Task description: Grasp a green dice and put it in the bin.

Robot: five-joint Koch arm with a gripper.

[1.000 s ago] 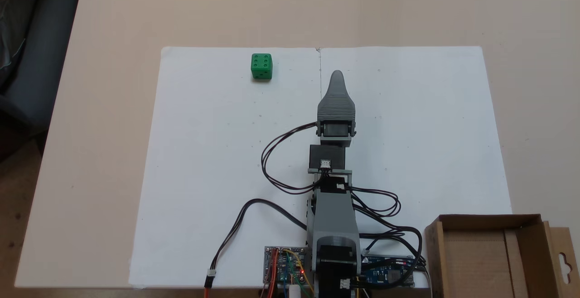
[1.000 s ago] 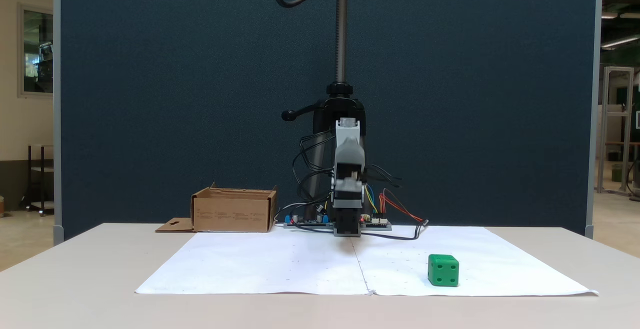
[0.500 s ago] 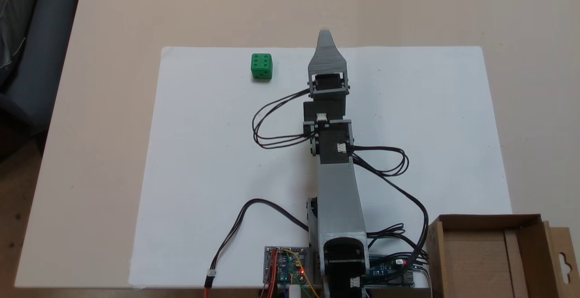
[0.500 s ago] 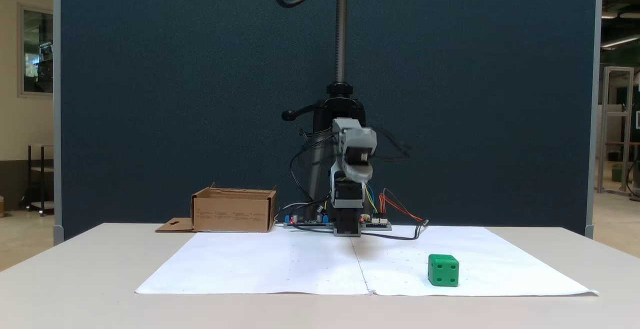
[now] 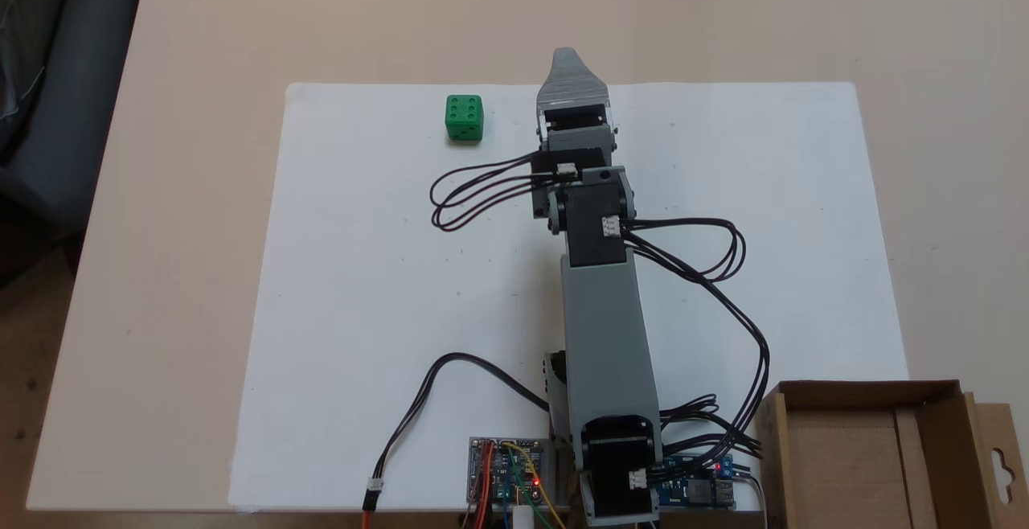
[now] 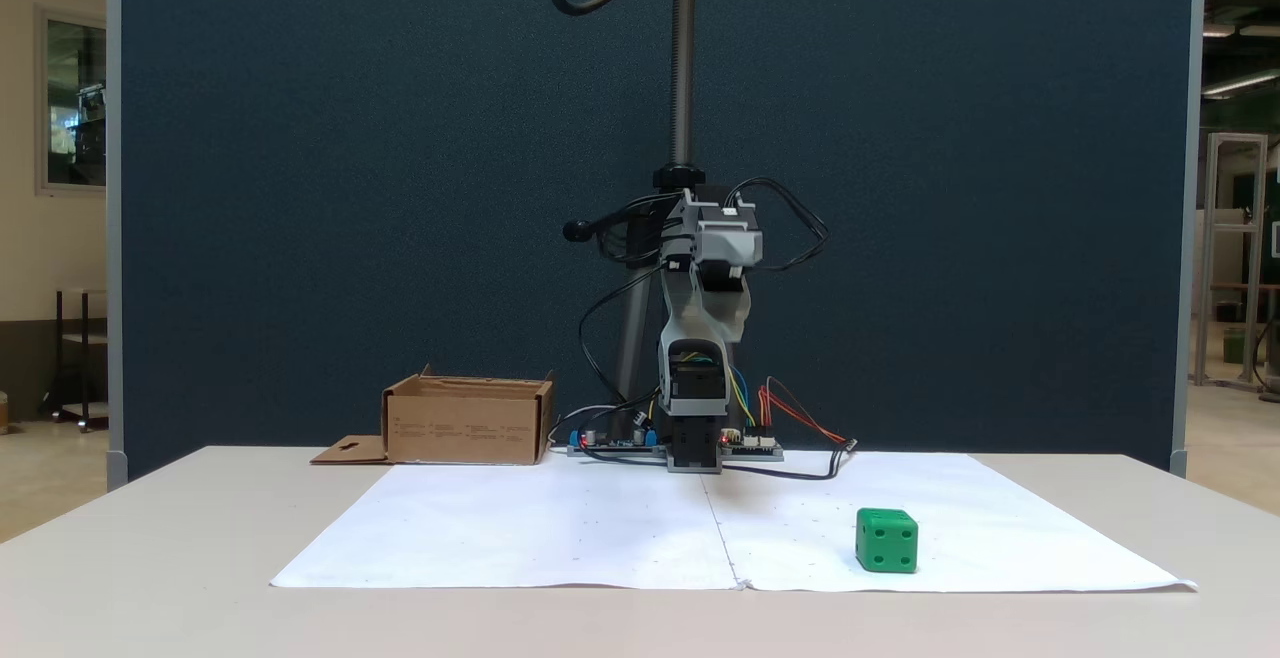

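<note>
The green dice (image 5: 464, 118) rests on the white paper near its far left corner in a fixed view from above, six pips up; from the front the green dice (image 6: 887, 540) sits at the near right. My gripper (image 5: 565, 55) is raised over the paper's far edge, to the right of the dice and well apart from it. Its jaws lie one over the other, so only one tip shows. From the front the gripper (image 6: 722, 316) hangs high above the table. The bin (image 5: 868, 389), a brown cardboard box, stands beside my base; seen from the front, the bin (image 6: 465, 423) is at the back left.
A white paper sheet (image 5: 362, 288) covers the middle of the beige table (image 5: 185, 191). Circuit boards (image 5: 506, 473) and looping black cables (image 5: 723, 272) lie around my base. A metal pole (image 6: 683, 48) rises behind the arm before a dark blue partition.
The arm has stretched forward and risen. The gripper tip went from mid-paper to the far edge and swung slightly toward the dice. Dice and bin have not moved.
</note>
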